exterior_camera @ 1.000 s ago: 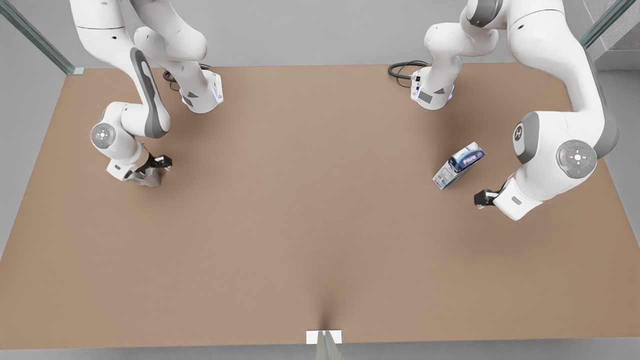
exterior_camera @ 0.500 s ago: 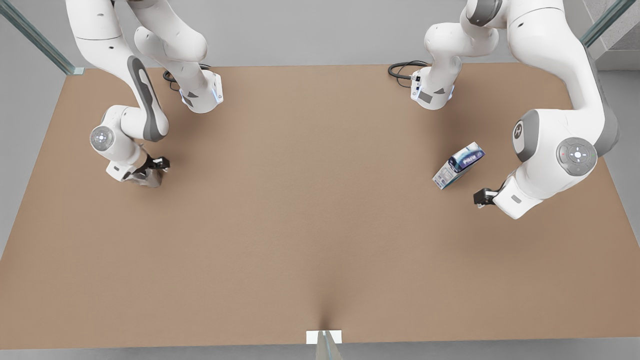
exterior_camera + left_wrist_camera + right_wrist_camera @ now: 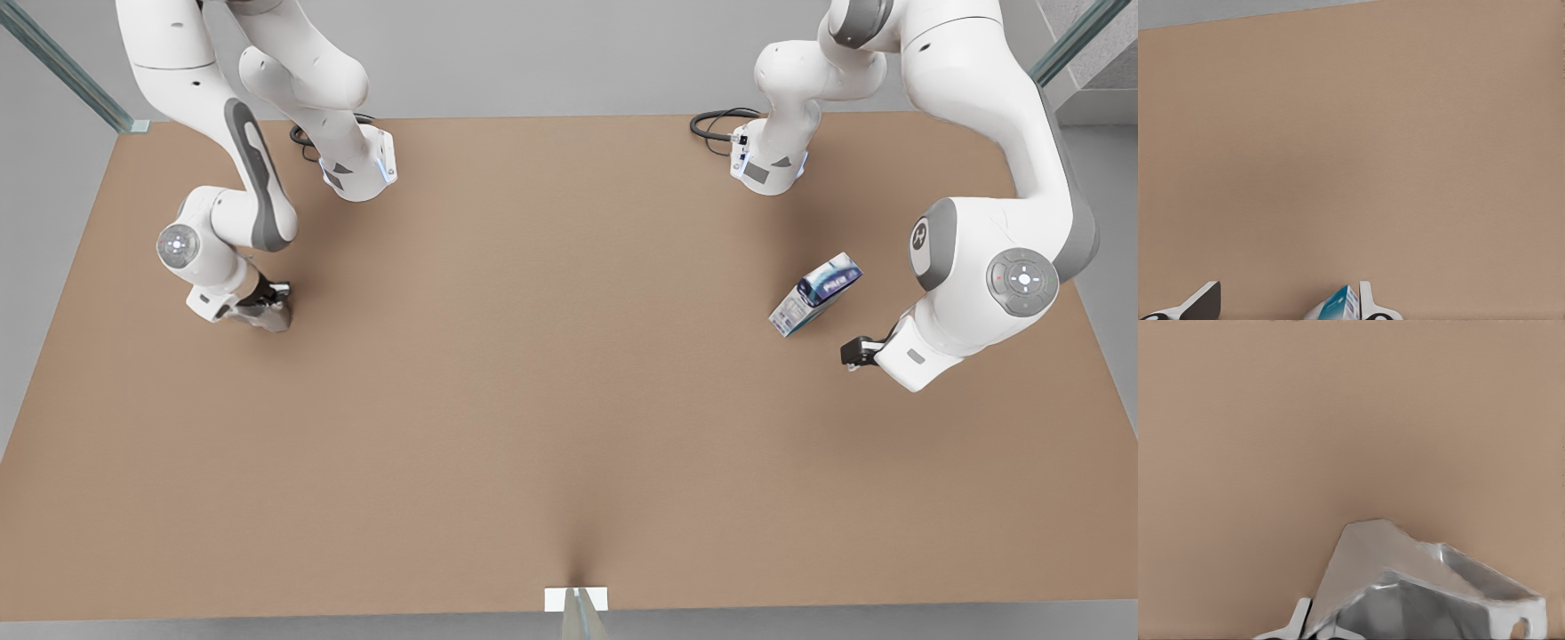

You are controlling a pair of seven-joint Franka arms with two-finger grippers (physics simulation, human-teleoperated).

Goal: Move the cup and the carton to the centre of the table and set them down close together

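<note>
While the right gripper [image 3: 267, 307] has been closed on the cup [image 3: 267, 317] at 9 o'clock | left gripper [image 3: 852, 353] is spread beside carton [image 3: 815, 294] at 3 o'clock | lift judged next.

Both arms are glossy white with rounded links and dark grey joint bands — each wrist carries a grey disc with a small white ring of dots. Black cables [image 3: 716, 124] coil at the bases, and the fingers [image 3: 855, 353] are black.

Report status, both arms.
Left gripper open beside the carton, not gripping. Right gripper at the cup. Both things far from the table centre.
</note>
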